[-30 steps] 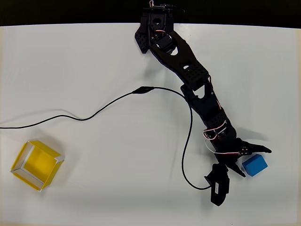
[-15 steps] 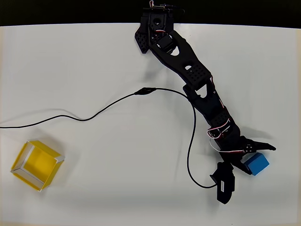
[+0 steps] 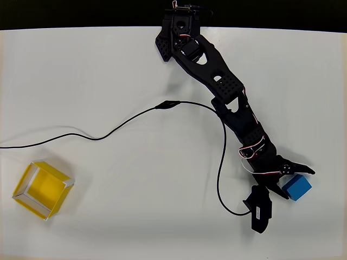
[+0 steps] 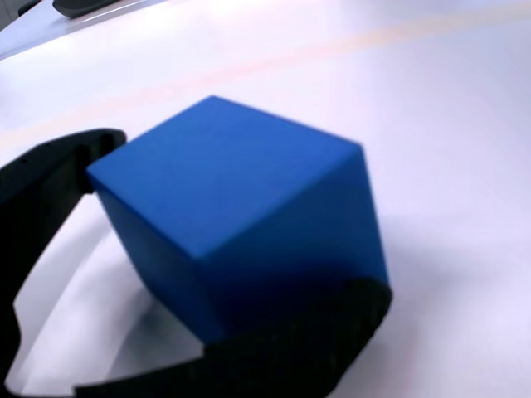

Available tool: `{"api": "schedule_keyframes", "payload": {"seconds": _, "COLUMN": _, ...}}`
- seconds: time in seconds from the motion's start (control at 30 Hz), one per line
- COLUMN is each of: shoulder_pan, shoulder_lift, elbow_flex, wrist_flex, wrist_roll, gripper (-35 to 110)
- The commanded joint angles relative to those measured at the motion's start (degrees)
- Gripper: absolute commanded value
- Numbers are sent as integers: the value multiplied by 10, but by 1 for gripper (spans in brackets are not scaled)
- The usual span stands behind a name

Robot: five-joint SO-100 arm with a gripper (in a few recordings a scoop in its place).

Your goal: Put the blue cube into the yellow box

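**Claw spread around the blue cube at lower right**

In the overhead view we see a black cable [image 3: 135,116] snaking across the white table [image 3: 108,65] from the left edge to the arm, lying well clear of the yellow box [image 3: 42,189] at lower left. The blue cube [image 3: 296,188] rests on the table at lower right, with the gripper [image 3: 293,183] spread wide about it. The wrist view adds the close detail: one black finger [image 4: 50,178] beside the cube's left corner, the other crossing below its front.
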Motion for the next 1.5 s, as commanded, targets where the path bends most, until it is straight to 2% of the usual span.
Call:
{"api": "schedule_keyframes", "payload": {"seconds": 0.0, "shoulder_pan": -5, "shoulder_lift": 43, "elbow_flex": -70, "wrist_flex": -4, "wrist_roll": -14, "gripper": 52}}
{"api": "schedule_keyframes", "payload": {"seconds": 1.47, "shoulder_pan": 16, "shoulder_lift": 32, "elbow_flex": -95, "wrist_flex": 25, "wrist_roll": -117, "gripper": 35}}
